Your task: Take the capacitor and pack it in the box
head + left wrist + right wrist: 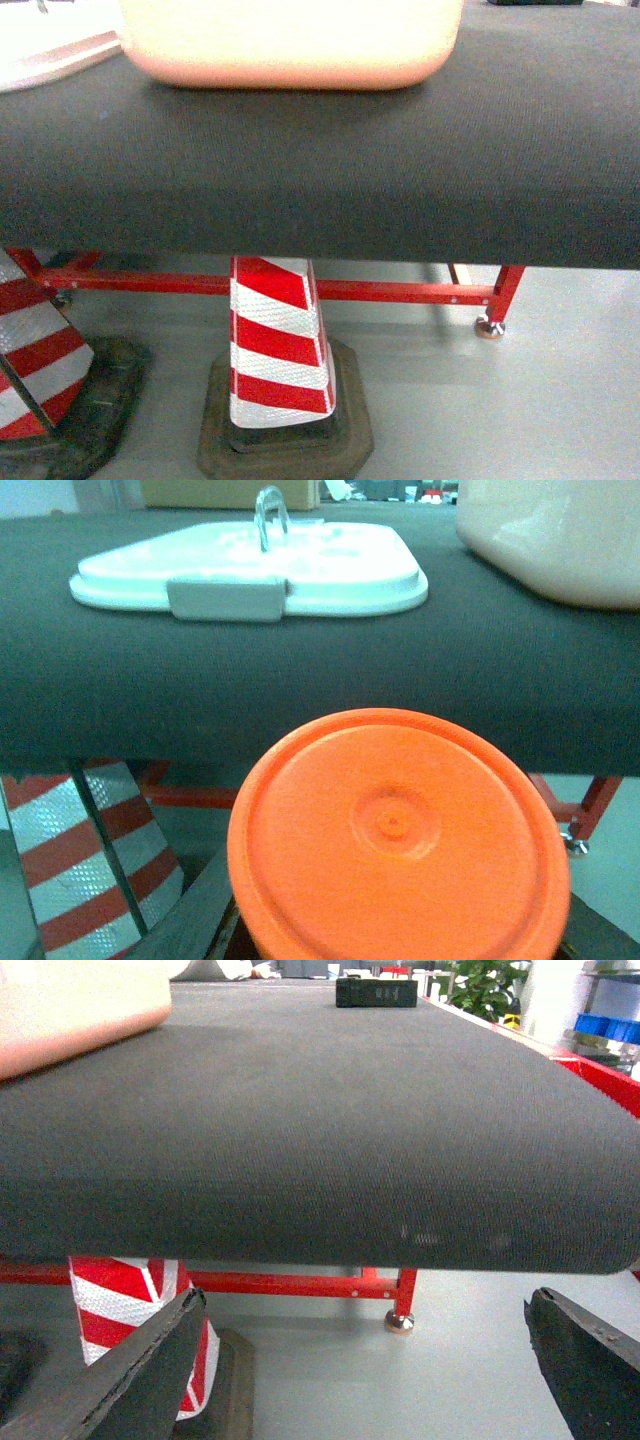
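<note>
The capacitor (400,840) fills the lower left wrist view, its round bright orange end facing the camera. My left gripper (400,925) is shut on it, with dark fingers (205,910) just showing at its sides, level with the black table's front edge. The pale pink box (290,45) stands on the table and also appears as the box (550,540) at upper right and the box (70,1010) at upper left. Its white lid (250,565) lies flat left of it. My right gripper (365,1370) hangs open and empty below the table edge. Neither gripper shows in the head view.
The black table (400,170) has a red frame (400,292) underneath. Red-and-white traffic cones (280,350) stand on the grey floor in front. A black object (376,992) lies at the table's far end, blue bins (610,1028) beyond, a brown carton (230,492) behind the lid.
</note>
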